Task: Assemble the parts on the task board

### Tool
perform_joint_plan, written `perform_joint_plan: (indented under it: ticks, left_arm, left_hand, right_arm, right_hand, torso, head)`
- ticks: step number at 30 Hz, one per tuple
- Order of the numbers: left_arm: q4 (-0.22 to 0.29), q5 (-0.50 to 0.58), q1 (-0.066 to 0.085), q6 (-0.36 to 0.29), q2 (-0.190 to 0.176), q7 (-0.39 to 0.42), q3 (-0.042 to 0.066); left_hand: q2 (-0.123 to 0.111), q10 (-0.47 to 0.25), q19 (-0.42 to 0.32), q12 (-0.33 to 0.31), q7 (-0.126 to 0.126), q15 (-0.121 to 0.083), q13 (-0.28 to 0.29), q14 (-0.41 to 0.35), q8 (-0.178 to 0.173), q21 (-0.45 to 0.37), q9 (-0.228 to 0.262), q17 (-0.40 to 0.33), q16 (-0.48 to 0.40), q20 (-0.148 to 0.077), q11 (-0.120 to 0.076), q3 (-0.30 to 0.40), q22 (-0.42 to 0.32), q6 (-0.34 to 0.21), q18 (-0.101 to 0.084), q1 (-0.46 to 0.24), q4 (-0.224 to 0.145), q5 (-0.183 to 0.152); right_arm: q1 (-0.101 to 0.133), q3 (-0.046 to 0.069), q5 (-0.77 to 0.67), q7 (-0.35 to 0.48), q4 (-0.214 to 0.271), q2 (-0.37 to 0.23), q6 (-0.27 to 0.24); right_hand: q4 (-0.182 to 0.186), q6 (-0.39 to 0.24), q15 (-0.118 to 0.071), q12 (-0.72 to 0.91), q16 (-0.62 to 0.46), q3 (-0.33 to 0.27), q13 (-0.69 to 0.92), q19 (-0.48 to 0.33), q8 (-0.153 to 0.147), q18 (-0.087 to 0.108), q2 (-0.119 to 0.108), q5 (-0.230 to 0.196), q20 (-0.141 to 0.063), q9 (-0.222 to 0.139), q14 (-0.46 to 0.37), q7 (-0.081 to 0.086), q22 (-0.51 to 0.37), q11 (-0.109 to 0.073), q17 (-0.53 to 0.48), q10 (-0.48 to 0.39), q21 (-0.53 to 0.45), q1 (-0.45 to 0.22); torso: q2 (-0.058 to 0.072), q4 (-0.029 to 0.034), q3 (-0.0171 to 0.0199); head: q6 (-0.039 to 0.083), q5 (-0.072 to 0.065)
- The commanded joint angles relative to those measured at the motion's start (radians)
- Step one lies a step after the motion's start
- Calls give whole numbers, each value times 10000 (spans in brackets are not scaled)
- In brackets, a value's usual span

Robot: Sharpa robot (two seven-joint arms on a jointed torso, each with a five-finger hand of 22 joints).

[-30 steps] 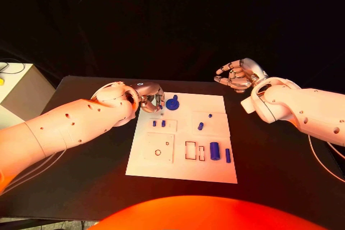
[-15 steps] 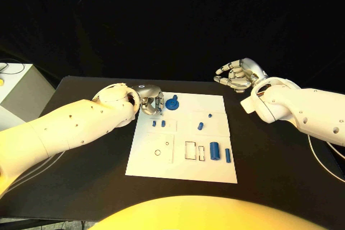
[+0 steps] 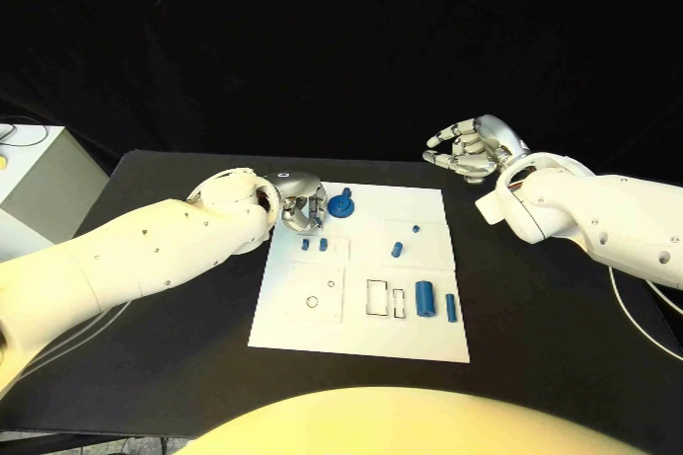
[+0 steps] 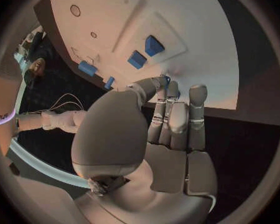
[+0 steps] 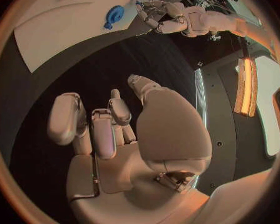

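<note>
We are seeing the left hand (image 3: 295, 200) hanging over the far left corner of the task board (image 3: 292, 329), the white plate lying in the middle of the black tabletop (image 3: 171, 376). Its fingers (image 4: 169, 115) are curling down together toward the board, and a bit of blue is showing at their tips in the left wrist view; we cannot tell whether they are grasping anything. Just right of that hand, the round blue part with a knob (image 3: 341, 205) is sitting at the board's far edge. Nearer, two small blue parts (image 3: 315, 244) are standing side by side in a raised panel. To their right, two more small blue pieces (image 3: 400, 246) are lying near the board's middle, one slightly farther than the other. Toward the near right, a thick blue cylinder (image 3: 424, 299) and a thin blue pin (image 3: 451, 308) are lying side by side, beside some rectangular cutouts. At far right, the right hand (image 3: 470, 149) is hovering off the board, above the tabletop's far edge, well apart from every part; its fingers (image 5: 96, 127) are half-curling with gaps between them, released and grasping nothing.
</note>
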Motion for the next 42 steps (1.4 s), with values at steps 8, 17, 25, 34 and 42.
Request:
perform_joint_plan:
  ticks: [8, 17, 25, 34, 42]
  left_arm:
    - [16, -63, -7, 219, 42, 49, -24]
    - [35, -76, -7, 355, 36, 38, -32]
    - [78, -76, -7, 425, 37, 43, -34]
    - [84, -163, -7, 377, 31, 73, -37]
    - [80, -192, -7, 396, 37, 40, -56]
  left_hand:
    - [97, 91, -72, -82, -16, -2, 10, 7, -48, 6, 21, -33, 22, 8, -10, -46, -29, 63, -173, -47, -36, 32]
    - [106, 103, -68, -100, -19, -5, 12, 5, -58, 10, 26, -33, 22, 5, -12, -42, -21, 69, -174, -36, -48, 34]
    - [107, 108, -82, -108, -20, -7, 13, 5, -63, -1, 29, -32, 22, 4, -13, -42, -39, 71, -170, -32, -53, 34]
    - [113, 121, -122, -127, -21, -8, 16, -24, -73, -32, 35, -99, 0, 2, -14, -40, -89, 79, -158, -24, -65, 34]
    - [113, 121, -122, -127, -21, -8, 16, -24, -73, -32, 35, -99, 0, 2, -14, -40, -89, 79, -158, -24, -65, 34]
  right_arm:
    - [-13, 3, -21, 120, 0, 10, 60]
    - [-16, 3, -21, 119, -2, 8, 61]
    - [-18, 3, -21, 116, -4, 12, 62]
    - [-26, 3, -21, 124, -10, 17, 57]
    - [-37, 3, -21, 115, -15, 28, 61]
  right_hand:
    - [47, -65, 50, -50, -35, 19, -9, 8, 36, 155, 4, 49, -26, 11, 437, 7, 702, -6, 805, -15, -12, 72]
    - [47, -65, 50, -50, -35, 19, -9, 8, 36, 155, 4, 49, -26, 11, 437, 7, 702, -6, 805, -15, -12, 72]
    - [47, -65, 50, -50, -35, 19, -9, 8, 36, 155, 4, 49, -26, 11, 437, 7, 702, -6, 805, -15, -12, 72]
    - [47, -65, 50, -50, -35, 19, -9, 8, 36, 155, 4, 49, -26, 11, 437, 7, 702, -6, 805, -15, -12, 72]
    - [48, -72, 48, -43, -33, 29, -2, 17, 52, 151, 5, 53, -28, 8, 440, 6, 713, -7, 813, -4, 1, 86]
  torso:
    - [-2, -1, 3]
    - [-3, -8, 2]
    - [-2, -2, -2]
    - [-9, 1, 1]
    - [-8, 2, 4]
  head:
    - [-1, 11]
    - [-1, 55]
    - [-1, 42]
    - [-1, 51]
    - [-1, 65]
